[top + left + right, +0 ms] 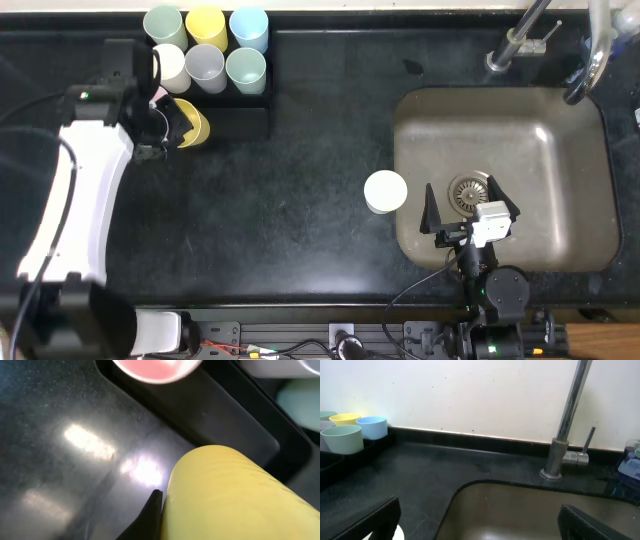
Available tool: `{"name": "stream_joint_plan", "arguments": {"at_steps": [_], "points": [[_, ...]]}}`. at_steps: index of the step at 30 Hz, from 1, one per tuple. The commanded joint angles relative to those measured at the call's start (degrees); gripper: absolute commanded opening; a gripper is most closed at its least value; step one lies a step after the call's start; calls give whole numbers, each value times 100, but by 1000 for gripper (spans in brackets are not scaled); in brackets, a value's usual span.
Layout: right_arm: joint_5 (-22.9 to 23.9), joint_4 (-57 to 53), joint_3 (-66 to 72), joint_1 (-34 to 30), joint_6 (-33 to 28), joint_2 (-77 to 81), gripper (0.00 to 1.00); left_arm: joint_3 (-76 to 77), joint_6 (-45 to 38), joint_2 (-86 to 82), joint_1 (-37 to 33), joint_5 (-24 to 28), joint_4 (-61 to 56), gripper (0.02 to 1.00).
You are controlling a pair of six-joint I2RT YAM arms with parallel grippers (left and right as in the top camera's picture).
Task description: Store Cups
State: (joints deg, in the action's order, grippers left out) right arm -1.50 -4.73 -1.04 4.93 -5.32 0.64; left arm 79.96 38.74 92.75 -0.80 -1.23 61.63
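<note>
Black countertop (300, 200) runs the width of the room's work area, with a steel sink (560, 150) sunk into its right end and a tall faucet (567, 420) rising against the pale wall behind it.

At the far left corner sits a black tray (240, 118) with cups standing upright in it. The back row has a pale green cup (163, 22), a second yellow one (206, 25) and a blue cup (248, 25). In front of those stand a white cup (170, 68), a grey cup (205, 65) and a mint cup (245, 68). A pink cup (155, 366) also stands in the tray, near its front corner.

The left claw (172, 125) is clamped on a yellow cup (235, 495), which is held roughly upright in the grip. It hangs at the tray's front left corner, partly over the tray rim and partly over bare counter. I cannot tell whether the cup touches either. One dark finger (150, 515) presses against the cup's wall.

A loose white cup (385, 190) stands alone on the counter, just beside the sink's left edge and well apart from the tray.

The right claw (468, 205) hangs over the sink near the drain (468, 188), its two fingers spread wide with nothing between them.
</note>
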Motion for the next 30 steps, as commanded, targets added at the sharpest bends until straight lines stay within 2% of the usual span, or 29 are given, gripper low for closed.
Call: {"name": "stream_joint_plan", "arguments": {"at_steps": [1,16,23,30], "points": [[-13,33,76,31,20,-39,996,48,234,387,-22,216,-343,36],[-13,31,76,31,17,-39,996,345,1132,964,-4,238,-761,36],[-13,31,76,31,20,-39,996,345,1897,1058,50,-2,-787,36],[-13,31,76,31,20,-39,996,350,2315,1207,225,-210,-894,36]]}}
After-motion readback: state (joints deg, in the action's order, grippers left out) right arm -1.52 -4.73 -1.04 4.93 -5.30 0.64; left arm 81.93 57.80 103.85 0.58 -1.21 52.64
